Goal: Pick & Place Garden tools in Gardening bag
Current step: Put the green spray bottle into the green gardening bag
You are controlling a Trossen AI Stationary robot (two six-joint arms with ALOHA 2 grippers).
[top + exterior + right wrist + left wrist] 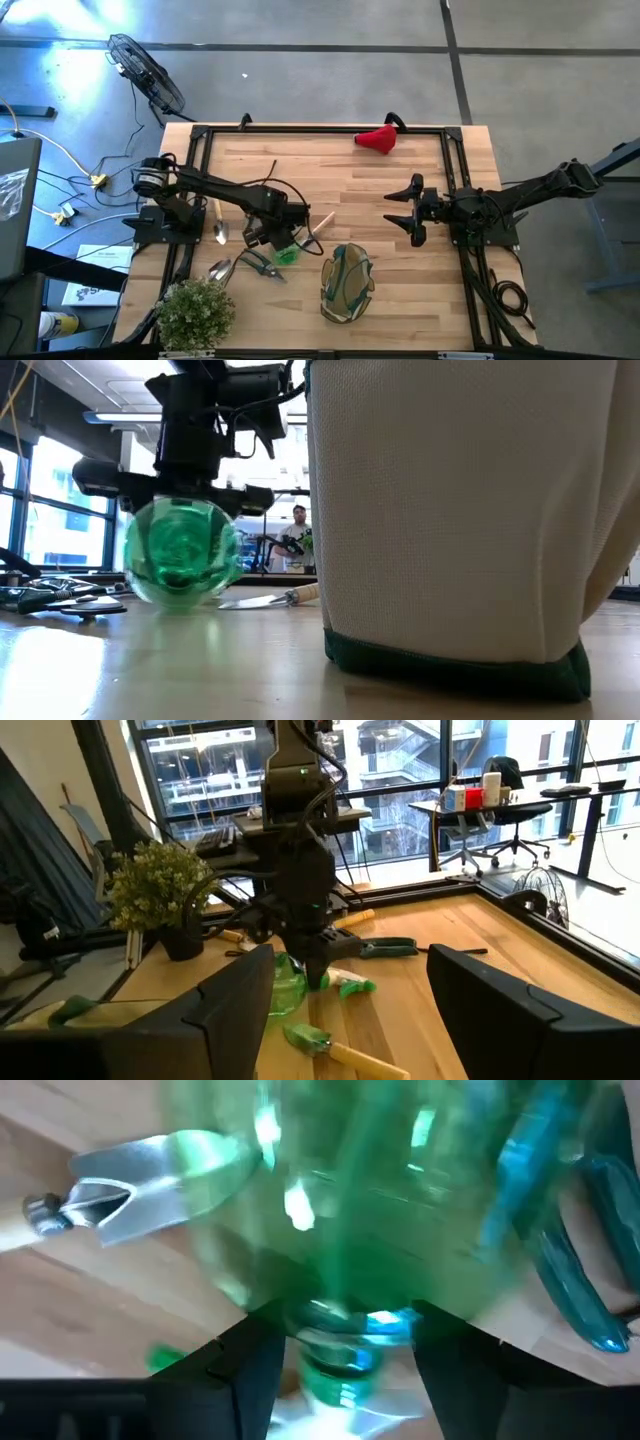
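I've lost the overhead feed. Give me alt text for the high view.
The left gripper reaches down over a clear green spray bottle on the wooden table, near pruners and silver scoops. An olive-green fabric bag lies alongside. The right gripper waits, open, over bare wood.
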